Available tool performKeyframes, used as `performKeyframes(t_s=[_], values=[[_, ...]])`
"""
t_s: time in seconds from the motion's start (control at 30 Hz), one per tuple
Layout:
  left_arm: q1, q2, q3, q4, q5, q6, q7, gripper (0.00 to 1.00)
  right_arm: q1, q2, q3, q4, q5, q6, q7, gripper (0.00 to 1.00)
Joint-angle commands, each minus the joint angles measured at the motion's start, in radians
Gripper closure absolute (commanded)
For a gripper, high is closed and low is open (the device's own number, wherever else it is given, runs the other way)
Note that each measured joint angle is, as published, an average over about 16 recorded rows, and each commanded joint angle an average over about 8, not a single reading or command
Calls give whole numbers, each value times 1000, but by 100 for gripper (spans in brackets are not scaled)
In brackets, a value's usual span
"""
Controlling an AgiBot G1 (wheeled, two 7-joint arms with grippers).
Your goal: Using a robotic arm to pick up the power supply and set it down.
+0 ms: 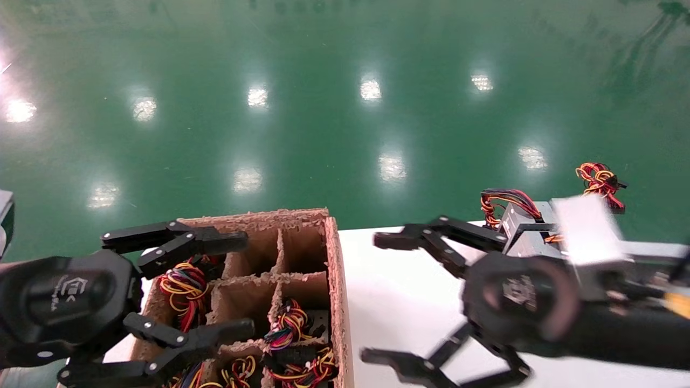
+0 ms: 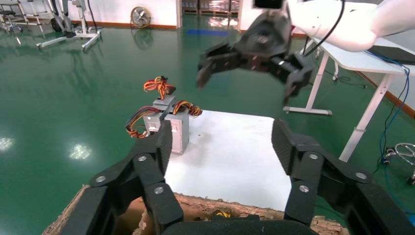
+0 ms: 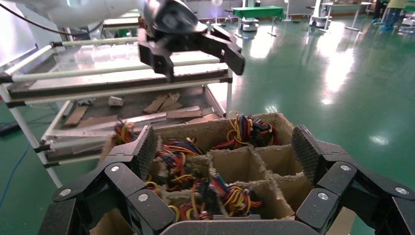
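Note:
Power supplies stand in the cells of a cardboard carton [image 1: 338, 280], showing mostly as knotted wire bundles. One bundle [image 1: 290, 322] [image 3: 230, 193] mixes red, yellow, black and blue; another [image 1: 186, 288] lies under my left gripper. I cannot tell which one the task means. My left gripper [image 1: 245, 283] [image 2: 222, 142] hovers open over the carton's left side, holding nothing. My right gripper [image 1: 374, 297] [image 3: 225, 142] is open and empty above the white table [image 1: 409, 302], to the right of the carton and facing it.
Grey boxes [image 1: 531, 231] [image 2: 171, 125] with red-orange-yellow and purple-black wires stand at the table's far right corner. Green floor lies beyond the table edge. A metal rack [image 3: 122, 83] is behind the carton in the right wrist view.

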Motion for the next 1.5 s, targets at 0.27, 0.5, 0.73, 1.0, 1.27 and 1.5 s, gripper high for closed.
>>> performKeyframes(t_s=[0.27, 0.5, 0.73, 1.0, 1.27, 1.5], values=[[0, 0, 0, 0, 0, 0, 0, 100, 137, -188, -131, -189, -185, -33, -68, 0], [0, 0, 0, 0, 0, 0, 0, 100, 207, -307, -218, -363, -284, -57, -159, 24], [0, 0, 0, 0, 0, 0, 0, 100, 253, -384, -276, -515, -334, -60, -244, 98], [0, 0, 0, 0, 0, 0, 0, 100, 292, -451, -302, -670, -334, -60, -329, 100], [0, 0, 0, 0, 0, 0, 0, 100, 334, -489, -324, -774, -346, -54, -403, 100], [0, 0, 0, 0, 0, 0, 0, 100, 355, -511, -334, -841, -355, -44, -453, 100]])
